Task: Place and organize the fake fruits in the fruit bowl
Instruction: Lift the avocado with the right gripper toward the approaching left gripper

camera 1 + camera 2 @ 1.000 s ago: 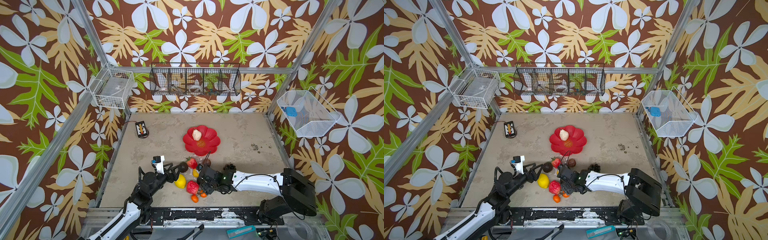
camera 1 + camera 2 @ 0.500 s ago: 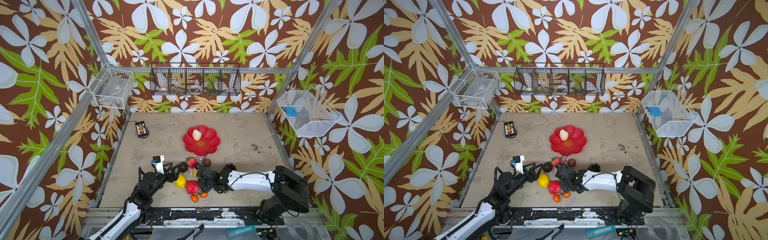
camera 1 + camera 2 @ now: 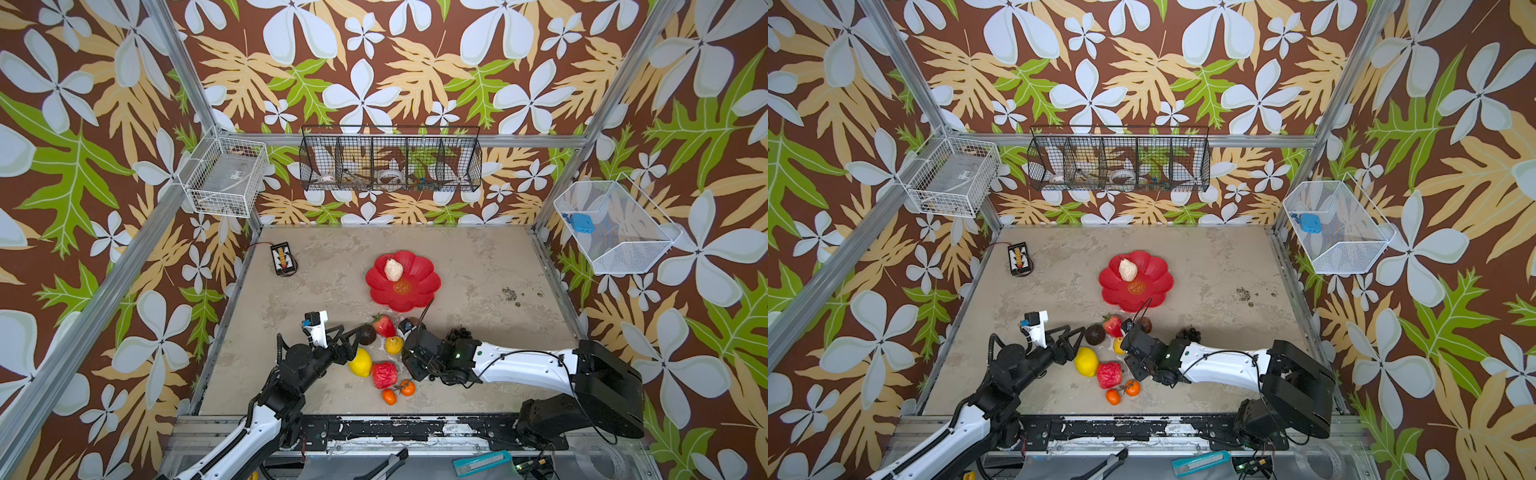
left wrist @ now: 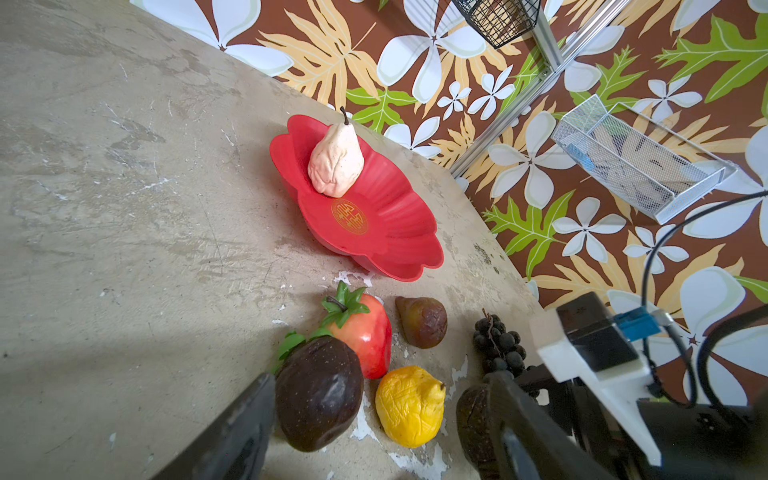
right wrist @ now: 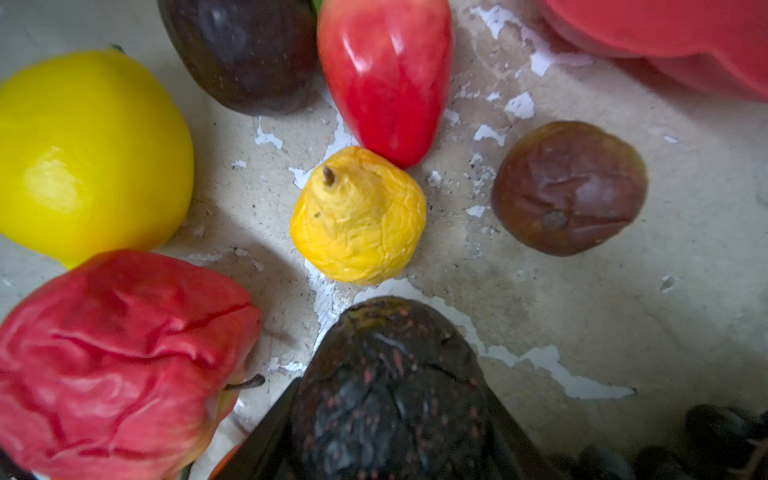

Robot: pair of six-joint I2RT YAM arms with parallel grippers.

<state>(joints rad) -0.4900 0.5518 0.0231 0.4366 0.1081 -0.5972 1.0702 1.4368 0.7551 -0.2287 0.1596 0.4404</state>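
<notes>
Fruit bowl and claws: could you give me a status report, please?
Left claw open beside dark avocado. Right claw shut on speckled avocado. Fruit bowl holds pear only.

Surface: worn grey tabletop (image 3: pixel 332 282);
Centre: red fruit bowl (image 3: pixel 424 286);
Front: lemon (image 3: pixel 360 362); apple (image 3: pixel 384 374); strawberry (image 3: pixel 384 325); grapes (image 3: pixel 458 333); two oranges (image 3: pixel 389 397)

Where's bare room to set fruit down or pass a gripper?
Free: fruit bowl near and right petals, beside the pear; table between black box and bowl; table right of bowl to the dark specks. Crowded: in front of the bowl, loose fruits packed around left gripper and right gripper gripping speckled avocado.
</notes>
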